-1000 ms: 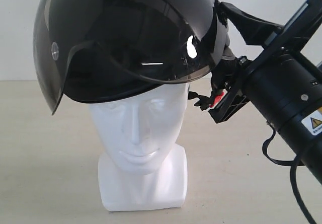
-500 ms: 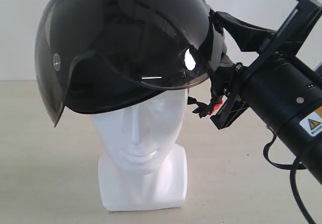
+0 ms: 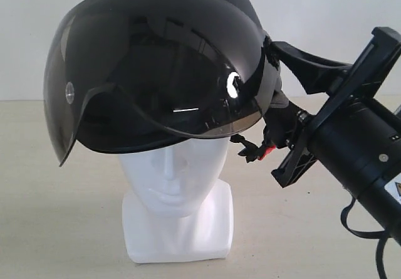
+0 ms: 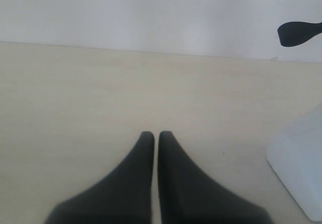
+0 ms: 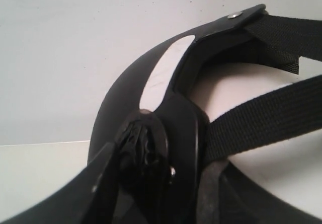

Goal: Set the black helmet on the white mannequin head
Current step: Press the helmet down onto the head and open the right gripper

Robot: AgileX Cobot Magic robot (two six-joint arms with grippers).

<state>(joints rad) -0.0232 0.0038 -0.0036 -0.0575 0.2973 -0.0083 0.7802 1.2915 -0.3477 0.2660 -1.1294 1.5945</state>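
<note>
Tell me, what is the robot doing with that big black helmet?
It's putting it on a dummy! The right gripper holds the black helmet by its side edge, over the white mannequin head, covering the forehead. The helmet sits tilted, and the gripper hasn't let go. The left gripper is shut and empty, low over the table.

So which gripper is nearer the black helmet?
Right. The right gripper clamps the black helmet at its rim. The left gripper sits shut, low over the table beside the white mannequin head base, apart from the helmet.
</note>
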